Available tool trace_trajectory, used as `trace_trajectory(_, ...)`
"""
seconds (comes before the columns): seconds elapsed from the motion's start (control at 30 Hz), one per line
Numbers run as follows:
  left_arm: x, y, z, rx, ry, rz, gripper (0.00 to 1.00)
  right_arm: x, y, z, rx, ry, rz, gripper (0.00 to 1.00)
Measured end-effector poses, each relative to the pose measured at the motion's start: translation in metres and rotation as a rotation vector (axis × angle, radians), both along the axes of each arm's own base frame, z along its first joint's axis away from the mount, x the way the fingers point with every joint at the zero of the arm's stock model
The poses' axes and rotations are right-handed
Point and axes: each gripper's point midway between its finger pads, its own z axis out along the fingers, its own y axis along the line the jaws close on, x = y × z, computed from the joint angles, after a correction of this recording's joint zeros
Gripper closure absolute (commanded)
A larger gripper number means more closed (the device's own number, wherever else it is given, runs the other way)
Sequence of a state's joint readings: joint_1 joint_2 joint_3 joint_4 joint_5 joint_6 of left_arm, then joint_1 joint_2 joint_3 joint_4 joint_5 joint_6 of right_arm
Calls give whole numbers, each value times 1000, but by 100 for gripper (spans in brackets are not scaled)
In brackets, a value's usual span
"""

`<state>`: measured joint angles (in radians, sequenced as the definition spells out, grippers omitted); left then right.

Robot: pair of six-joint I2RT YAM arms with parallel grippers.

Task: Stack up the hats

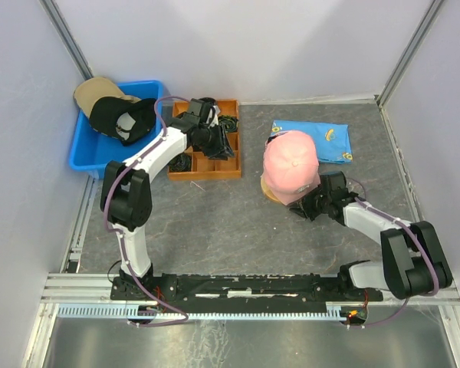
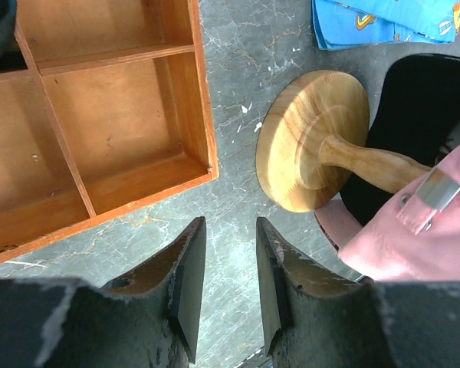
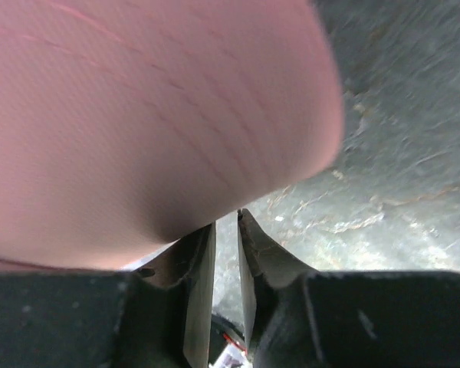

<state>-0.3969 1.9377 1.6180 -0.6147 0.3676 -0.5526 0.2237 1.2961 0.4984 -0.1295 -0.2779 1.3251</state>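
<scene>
A pink hat sits on a wooden stand at the table's middle right; the left wrist view shows the stand's round base and the pink hat, with part of a black hat behind. A tan hat and a black hat with a white emblem lie in a blue bin. The other black hat is partly in view under the pink hat. My right gripper is under the pink hat's edge, jaws a narrow gap apart with table showing between. My left gripper is open and empty.
An orange wooden divided tray lies under my left gripper, with black coiled bundles in its far cells. A blue cartoon-print cloth lies behind the stand. White walls close in on the table.
</scene>
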Motion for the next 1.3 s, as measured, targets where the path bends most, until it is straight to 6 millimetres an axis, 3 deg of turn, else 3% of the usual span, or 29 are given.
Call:
trace_trajectory(0.17, -1, -1, 1, 1, -2, -3, 60, 6, -11, -15, -68, 20, -50, 75)
trace_trajectory(0.33, -2, 1, 0, 8, -1, 4, 60, 15, -31, -13, -112, 9, -107, 74)
trace_trajectory(0.43, -3, 3, 3, 8, -5, 6, 60, 25, -52, -6, -125, -13, -165, 74)
trace_trajectory(0.7, -3, 4, 8, 2, -12, 7, 60, 70, -115, 39, -178, -115, -263, 72)
trace_trajectory(0.8, -6, 1, 12, -18, -9, -7, 59, 85, -125, 54, -196, -146, -243, 63)
trace_trajectory(1.0, -9, -15, 48, -107, -58, -48, 53, 89, -122, 84, -197, -173, -141, 55)
trace_trajectory(1.3, -12, -61, 118, -207, -207, -158, 46, 62, -113, 93, -171, -145, -57, 55)
